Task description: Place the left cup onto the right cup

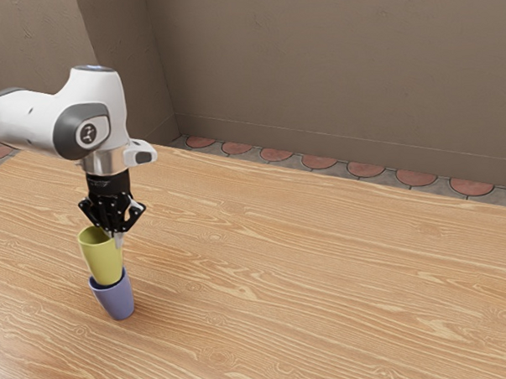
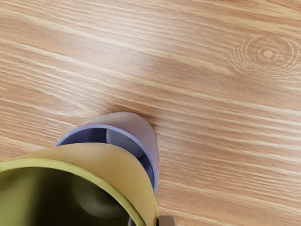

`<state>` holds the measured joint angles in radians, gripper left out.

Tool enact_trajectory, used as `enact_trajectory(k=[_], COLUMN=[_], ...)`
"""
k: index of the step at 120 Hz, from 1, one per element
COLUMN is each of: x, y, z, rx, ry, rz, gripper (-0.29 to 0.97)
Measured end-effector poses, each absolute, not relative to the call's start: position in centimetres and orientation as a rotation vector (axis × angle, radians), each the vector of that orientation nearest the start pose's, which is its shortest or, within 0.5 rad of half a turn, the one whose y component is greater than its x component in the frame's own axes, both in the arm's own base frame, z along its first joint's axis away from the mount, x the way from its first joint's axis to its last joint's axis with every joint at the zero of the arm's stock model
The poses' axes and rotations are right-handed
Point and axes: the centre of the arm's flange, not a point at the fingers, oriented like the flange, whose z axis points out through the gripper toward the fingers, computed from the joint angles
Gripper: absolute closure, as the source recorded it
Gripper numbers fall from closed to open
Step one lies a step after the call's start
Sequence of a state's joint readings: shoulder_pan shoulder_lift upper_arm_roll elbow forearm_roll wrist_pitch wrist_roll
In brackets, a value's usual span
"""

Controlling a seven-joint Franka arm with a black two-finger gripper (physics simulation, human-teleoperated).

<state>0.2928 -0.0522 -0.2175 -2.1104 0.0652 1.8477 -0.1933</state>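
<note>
Arm (image 1: 40, 119): white, comes in from the exterior view's left and bends down over the table (image 1: 323, 262)
Gripper (image 1: 117, 236): black, pointing straight down, its tip at the rim of the yellow-green cup (image 1: 100, 256) on the side toward the exterior view's right
Gripper state: cannot tell – the pictures do not show whether it clamps the cup's wall or merely stands at it
Yellow-green cup: mouth up, its base sunk into the purple cup (image 1: 115, 300); it leans, with its top tilted toward the exterior view's left
Purple cup: standing on the wood, mouth up, near the table's front edge in the exterior view
Wrist view: the yellow-green cup (image 2: 94, 157) looms just under the hand, and the purple cup (image 2: 141, 136) shows past its rim – part of the purple inner wall is visible
Table surface (image 2: 211, 94): pale wood grain, with a ringed knot (image 2: 268, 52) well apart from the cups
Beyond the table: a brown wall (image 1: 331, 60) and rounded red floor tiles (image 1: 319, 161)
</note>
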Motion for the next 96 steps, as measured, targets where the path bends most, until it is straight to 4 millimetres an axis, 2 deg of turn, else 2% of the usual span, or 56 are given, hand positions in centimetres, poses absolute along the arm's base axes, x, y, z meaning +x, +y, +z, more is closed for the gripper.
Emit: enact_trajectory(k=[77, 85, 96], x=[51.5, 51.4, 51.4], y=[5.4, 5.5, 5.7], z=[41.0, 41.0, 41.0], rx=[-3.012, -3.013, -3.016], ry=[-0.389, -0.395, -0.407], rz=[0.324, 0.325, 0.329], gripper=[0.78, 0.74, 0.59])
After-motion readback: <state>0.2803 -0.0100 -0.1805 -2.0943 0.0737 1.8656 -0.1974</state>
